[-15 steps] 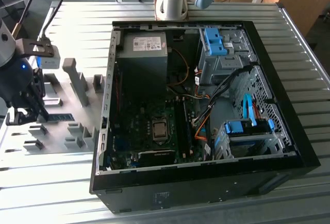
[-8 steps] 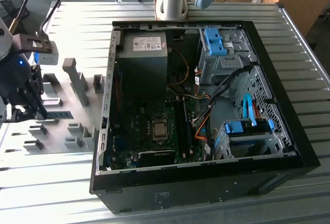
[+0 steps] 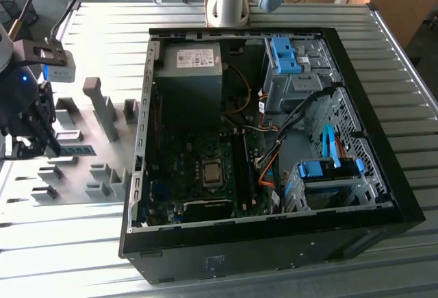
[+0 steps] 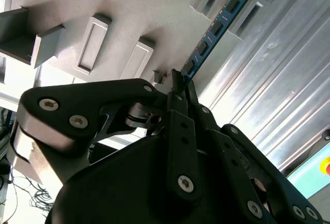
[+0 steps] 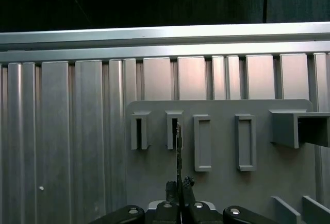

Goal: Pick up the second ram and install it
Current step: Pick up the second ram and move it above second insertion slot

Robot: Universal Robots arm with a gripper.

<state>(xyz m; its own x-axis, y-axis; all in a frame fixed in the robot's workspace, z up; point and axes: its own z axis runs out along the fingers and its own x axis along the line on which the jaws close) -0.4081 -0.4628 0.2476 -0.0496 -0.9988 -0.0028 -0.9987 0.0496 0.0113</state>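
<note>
Second ram (image 4: pixel 214 28) above grey holder (image 4: pixel 129 7), hand (image 4: pixel 179 83) clamped on its end

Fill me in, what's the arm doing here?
The arm's jaws are closed on one end of the blue memory stick, which is held above the grey holder plate, at the exterior view's left of the open computer case. The stick is not on the motherboard yet.
</note>
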